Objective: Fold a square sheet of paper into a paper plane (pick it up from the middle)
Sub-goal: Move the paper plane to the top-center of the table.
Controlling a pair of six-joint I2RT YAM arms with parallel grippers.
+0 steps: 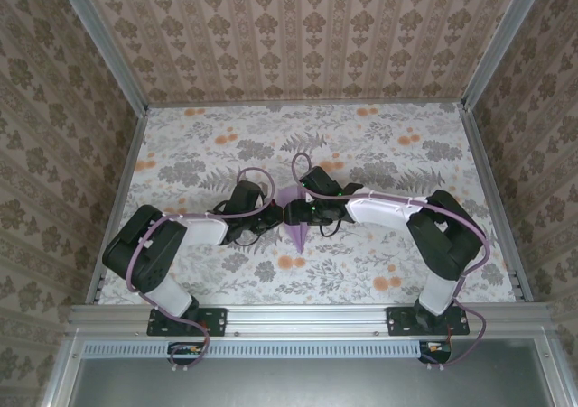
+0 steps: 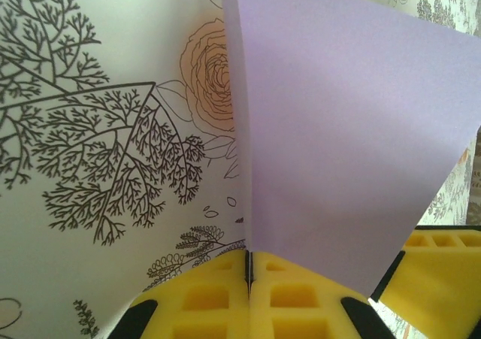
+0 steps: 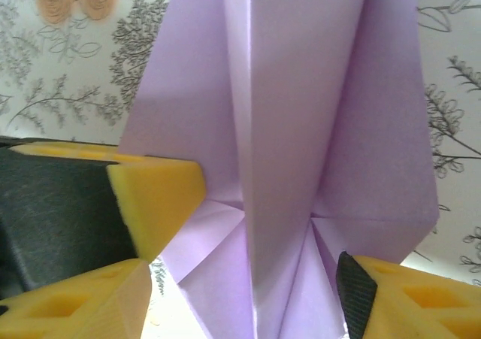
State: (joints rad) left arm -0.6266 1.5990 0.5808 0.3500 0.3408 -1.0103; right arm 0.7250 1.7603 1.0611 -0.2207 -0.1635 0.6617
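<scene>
Two wrist views, left pincer (image 2: 249, 267) clamped on paper plane (image 2: 338, 128), right pincer (image 3: 248, 275) spread astride its creases.

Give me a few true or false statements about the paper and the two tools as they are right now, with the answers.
1. The left tool is shut on the lavender paper. True.
2. The paper lies flat and unfolded. False: it has creases and folded layers.
3. The right tool is open, with a finger on each side of the paper. True.
4. The tabletop is plain white. False: it has a floral print.
5. The tools sit at opposite table edges. False: they meet at the paper, mid-table.
</scene>
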